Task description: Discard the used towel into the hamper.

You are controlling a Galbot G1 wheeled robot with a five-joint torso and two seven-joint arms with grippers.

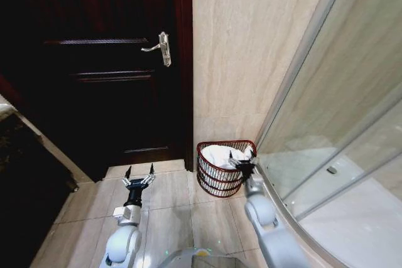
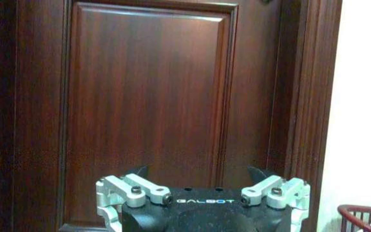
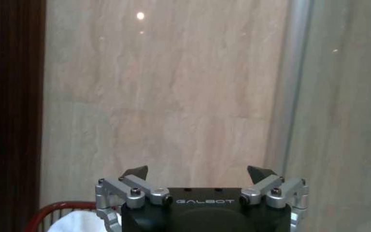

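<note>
The hamper (image 1: pixel 213 179), a small red-brown wire basket, stands on the floor against the beige wall by the shower enclosure. The white towel (image 1: pixel 221 155) lies bunched inside it. My right gripper (image 1: pixel 242 162) hovers open at the hamper's rim nearest the shower, holding nothing. In the right wrist view its open gripper (image 3: pixel 198 171) faces the wall, with the hamper rim (image 3: pixel 56 209) and a patch of towel (image 3: pixel 76 223) at the frame's corner. My left gripper (image 1: pixel 139 173) is open and empty over the floor tiles before the door; its gripper (image 2: pixel 198 171) faces the door panel.
A dark wooden door (image 1: pixel 107 73) with a metal handle (image 1: pixel 162 48) fills the wall beside the hamper. The curved glass shower screen (image 1: pixel 326 130) runs close along the right arm. Beige floor tiles (image 1: pixel 169 211) lie open between the arms. A dark cabinet (image 1: pixel 25 174) stands at left.
</note>
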